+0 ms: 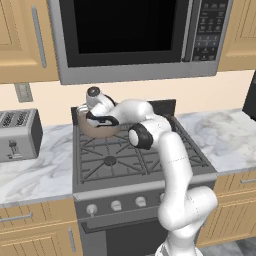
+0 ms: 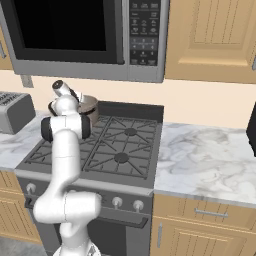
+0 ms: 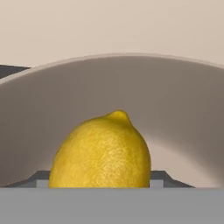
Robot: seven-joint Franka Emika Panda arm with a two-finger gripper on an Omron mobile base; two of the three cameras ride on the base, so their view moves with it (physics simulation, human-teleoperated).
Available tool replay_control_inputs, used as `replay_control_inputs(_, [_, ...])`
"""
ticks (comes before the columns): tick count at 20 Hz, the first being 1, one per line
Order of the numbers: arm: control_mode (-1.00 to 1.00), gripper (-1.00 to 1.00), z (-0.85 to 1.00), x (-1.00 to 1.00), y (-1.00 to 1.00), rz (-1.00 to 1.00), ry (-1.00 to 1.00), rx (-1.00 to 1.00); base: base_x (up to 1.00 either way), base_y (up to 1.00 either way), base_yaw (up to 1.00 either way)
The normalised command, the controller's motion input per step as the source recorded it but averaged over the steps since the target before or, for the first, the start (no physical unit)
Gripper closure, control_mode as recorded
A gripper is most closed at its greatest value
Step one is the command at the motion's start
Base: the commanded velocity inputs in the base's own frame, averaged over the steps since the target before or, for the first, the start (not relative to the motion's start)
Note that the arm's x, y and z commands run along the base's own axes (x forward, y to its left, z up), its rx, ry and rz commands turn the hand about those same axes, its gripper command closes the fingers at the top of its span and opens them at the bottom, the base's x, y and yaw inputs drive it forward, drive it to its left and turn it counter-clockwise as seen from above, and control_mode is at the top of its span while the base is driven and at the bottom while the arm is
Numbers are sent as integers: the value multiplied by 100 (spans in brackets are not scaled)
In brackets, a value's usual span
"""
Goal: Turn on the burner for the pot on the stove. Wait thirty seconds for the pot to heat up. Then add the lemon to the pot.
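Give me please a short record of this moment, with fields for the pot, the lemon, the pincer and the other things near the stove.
pot: on the stove's rear left burner, partly hidden by the arm
lemon: between the fingertips, the pot's pale inner wall behind it
pincer: over the pot, shut on the lemon
knobs: silver row on the stove front
toaster: on the counter left of the stove
microwave: above the stove

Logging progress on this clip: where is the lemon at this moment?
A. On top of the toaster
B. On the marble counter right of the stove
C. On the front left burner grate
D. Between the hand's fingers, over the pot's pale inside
D: the hand view shows the lemon close between the hand's fingers with the pot wall curving behind it.
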Motion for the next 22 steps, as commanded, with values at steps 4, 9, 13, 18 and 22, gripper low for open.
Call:
replay_control_inputs(4, [-100, -100, -4, -22, -14, -6, 0, 0, 0, 0, 0])
replay_control_inputs(9, [-100, -100, 5, -35, -59, -6, -8, 0, 0, 0, 0])
replay_control_inputs(13, [-100, -100, 17, -69, -41, -1, -24, 0, 0, 0, 0])
replay_control_inputs(18, [-100, -100, 37, -97, -21, 0, -38, 0, 0, 0, 0])
replay_control_inputs(22, [-100, -100, 63, -100, -3, 0, -42, 2, 0, 0, 0])
